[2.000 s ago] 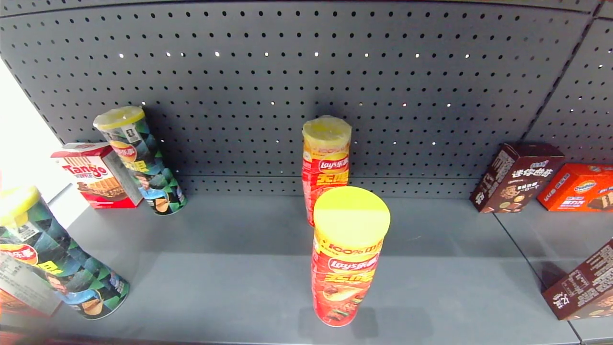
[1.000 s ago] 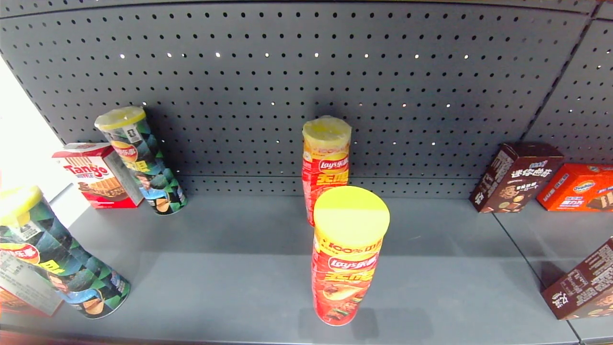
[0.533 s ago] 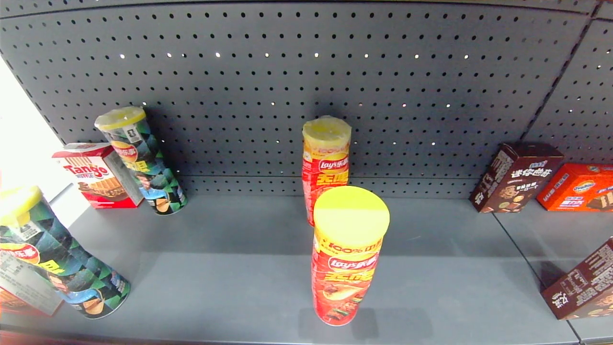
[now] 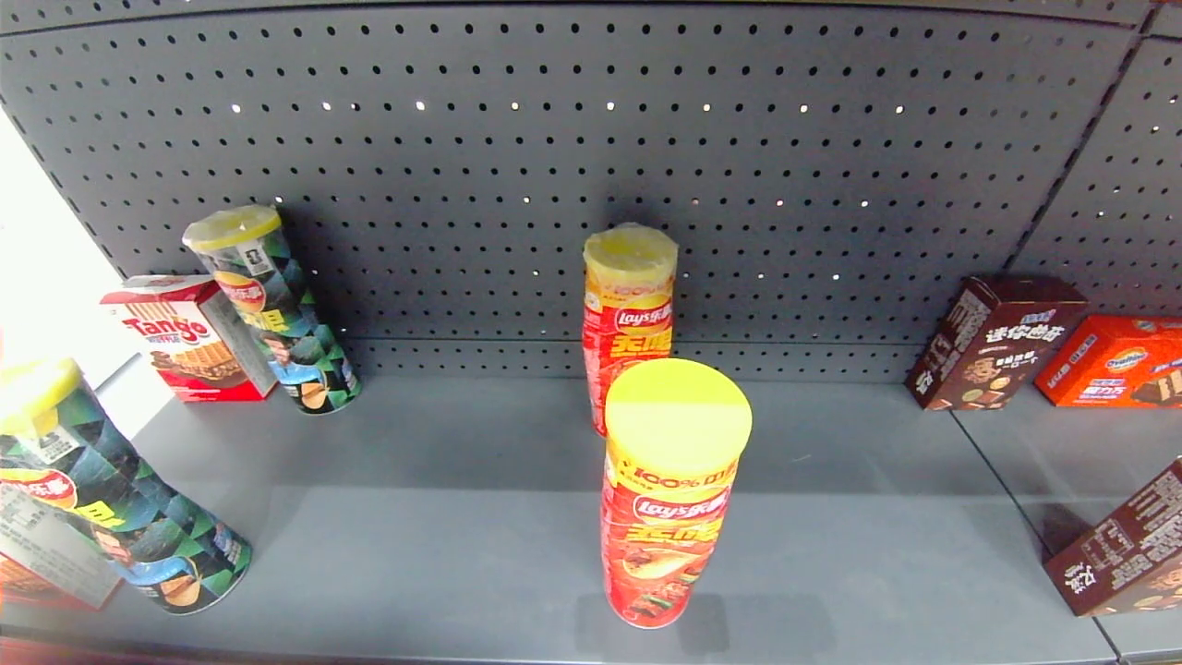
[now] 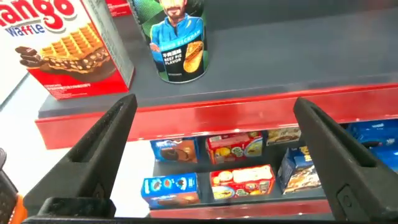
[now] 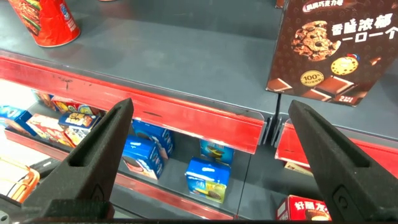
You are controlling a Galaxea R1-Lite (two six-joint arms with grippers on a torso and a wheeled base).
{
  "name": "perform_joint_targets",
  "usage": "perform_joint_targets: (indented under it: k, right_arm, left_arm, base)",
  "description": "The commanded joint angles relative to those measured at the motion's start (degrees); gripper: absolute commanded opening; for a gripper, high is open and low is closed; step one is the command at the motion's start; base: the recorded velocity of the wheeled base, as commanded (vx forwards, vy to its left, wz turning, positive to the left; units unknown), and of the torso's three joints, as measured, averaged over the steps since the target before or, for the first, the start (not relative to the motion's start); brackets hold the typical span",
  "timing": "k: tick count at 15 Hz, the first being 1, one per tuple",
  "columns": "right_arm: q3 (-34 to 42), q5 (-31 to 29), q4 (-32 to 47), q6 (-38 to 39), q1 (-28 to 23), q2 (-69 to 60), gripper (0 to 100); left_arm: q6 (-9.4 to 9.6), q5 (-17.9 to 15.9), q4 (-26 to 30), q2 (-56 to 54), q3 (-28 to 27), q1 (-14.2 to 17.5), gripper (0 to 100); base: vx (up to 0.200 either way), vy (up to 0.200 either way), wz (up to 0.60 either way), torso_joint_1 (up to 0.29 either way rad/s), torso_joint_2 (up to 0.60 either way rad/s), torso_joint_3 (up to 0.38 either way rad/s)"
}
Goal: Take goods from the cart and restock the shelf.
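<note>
The grey shelf (image 4: 443, 536) stands before a pegboard. Both arms are level, just off its red front edge, with the left gripper (image 5: 214, 104) and right gripper (image 6: 211, 104) spread wide and empty. A red chip can (image 4: 669, 499) stands at mid-front edge, between them.

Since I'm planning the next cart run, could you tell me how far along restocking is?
Looks done: a front red can and a back red can stand on the shelf. In hand: nothing; the left claw and right claw are open and empty, before the shelf edge. Left: the bare space either side of the cans.
</note>
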Motion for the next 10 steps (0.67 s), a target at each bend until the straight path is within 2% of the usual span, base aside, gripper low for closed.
perform_joint_targets:
  k: [1, 2, 3, 4, 5, 6, 8, 10]
  right_arm:
    - [0.00, -0.04, 0.00, -0.10, 0.00, 0.07, 100]
    - [-0.18, 0.14, -0.36, -0.45, -0.97, 0.07, 100]
    - [-10.11, 0.05, -1.06, -0.89, -1.23, 3.15, 100]
    - [-18.11, -0.13, 0.61, -0.10, -1.05, 12.47, 100]
    - [-21.97, 0.40, 2.19, 0.42, -0.44, 18.35, 100]
    - [-27.60, 4.09, 2.54, -0.19, 0.62, 22.75, 100]
    - [-32.43, 6.99, 0.79, -0.63, 0.88, 31.01, 100]
    - [-37.79, 9.54, -0.09, -6.96, 3.16, 40.06, 100]
  left_arm:
    - [-1.08, 0.37, 0.11, 0.30, 0.00, 0.00, 100]
    - [-0.99, 0.02, 0.11, 0.30, 0.00, -0.09, 100]
    - [-0.99, -0.07, 0.11, 0.30, 0.00, -0.09, 100]
    - [-0.99, 0.02, 0.11, 0.30, 0.00, -0.09, 100]
    - [-0.90, -0.07, 0.11, 0.30, 0.00, -0.18, 100]
    - [-0.38, -0.24, 0.11, 0.21, 0.00, -0.18, 100]
    - [-0.46, -0.24, 0.11, 0.21, 0.00, -0.18, 100]
    - [-0.73, -0.15, 0.20, 0.21, 0.00, -0.18, 100]
  base:
    - [0.000, 0.000, 0.00, 0.000, 0.00, 0.000]
    - [0.000, 0.000, 0.00, 0.000, 0.00, 0.000]
    - [0.000, 0.000, 0.00, 0.000, 0.00, 0.000]
    - [0.000, 0.000, 0.00, 0.000, 0.00, 0.000]
    - [0.000, 0.000, 0.00, 0.000, 0.00, 0.000]
    - [0.000, 0.000, 0.00, 0.000, 0.00, 0.000]
    - [0.000, 0.000, 0.00, 0.000, 0.00, 0.000]
    - [0.000, 0.000, 0.00, 0.000, 0.00, 0.000]
